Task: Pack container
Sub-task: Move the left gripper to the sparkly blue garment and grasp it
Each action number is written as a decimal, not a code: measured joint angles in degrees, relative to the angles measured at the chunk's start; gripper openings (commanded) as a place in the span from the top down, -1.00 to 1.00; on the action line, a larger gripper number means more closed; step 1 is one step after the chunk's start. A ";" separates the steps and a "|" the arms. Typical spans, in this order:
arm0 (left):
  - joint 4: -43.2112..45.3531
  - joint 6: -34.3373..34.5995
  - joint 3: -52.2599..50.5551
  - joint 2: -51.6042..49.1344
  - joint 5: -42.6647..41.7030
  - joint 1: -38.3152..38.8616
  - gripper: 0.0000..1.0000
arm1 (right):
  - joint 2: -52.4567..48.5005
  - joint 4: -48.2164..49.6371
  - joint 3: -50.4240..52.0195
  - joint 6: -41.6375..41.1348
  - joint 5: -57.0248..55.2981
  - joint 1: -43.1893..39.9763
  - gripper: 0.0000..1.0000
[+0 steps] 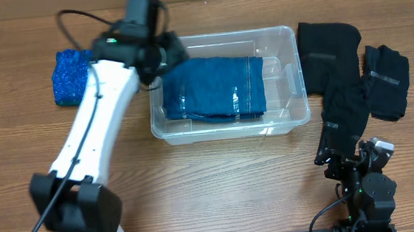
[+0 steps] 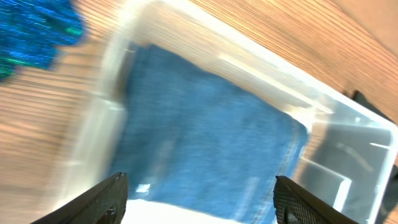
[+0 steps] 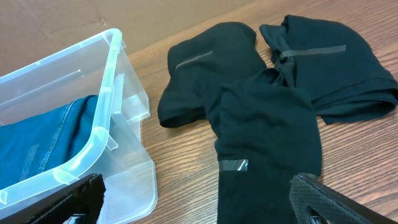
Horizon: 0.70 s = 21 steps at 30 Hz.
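Note:
The clear plastic container (image 1: 285, 117) stands mid-table with a folded blue denim garment (image 1: 216, 89) lying inside, towards its left end. It also shows in the left wrist view (image 2: 348, 118) with the denim (image 2: 205, 130), and in the right wrist view (image 3: 93, 149). My left gripper (image 1: 164, 54) is open and empty, above the container's left end (image 2: 199, 199). My right gripper (image 1: 358, 159) is open and empty near the front edge, above the table (image 3: 199, 202) beside a black garment (image 3: 267, 124).
Three black folded garments lie right of the container (image 1: 327, 47), (image 1: 387, 79), (image 1: 344, 116). A sparkly blue cloth (image 1: 67, 75) lies left of the container, also in the left wrist view (image 2: 34, 31). A cardboard wall runs along the table's far edge.

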State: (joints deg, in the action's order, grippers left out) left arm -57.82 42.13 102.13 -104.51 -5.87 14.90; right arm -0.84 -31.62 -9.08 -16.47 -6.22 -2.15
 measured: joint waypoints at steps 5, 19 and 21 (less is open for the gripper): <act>-6.56 -5.90 0.90 3.61 -0.15 -12.52 -0.85 | 0.00 0.07 0.00 0.00 0.02 0.00 -1.00; 0.57 -27.63 1.42 -19.50 -10.62 -42.91 -0.99 | 0.00 0.07 0.00 0.02 0.04 0.00 -1.00; 2.67 -29.42 1.42 -22.34 -12.76 -43.91 -1.00 | 0.00 0.02 0.00 0.00 0.02 0.00 -1.00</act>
State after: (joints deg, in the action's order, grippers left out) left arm -55.16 12.71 103.55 -126.85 -18.63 -29.02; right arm -0.84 -31.59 -9.08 -16.47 -6.20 -2.15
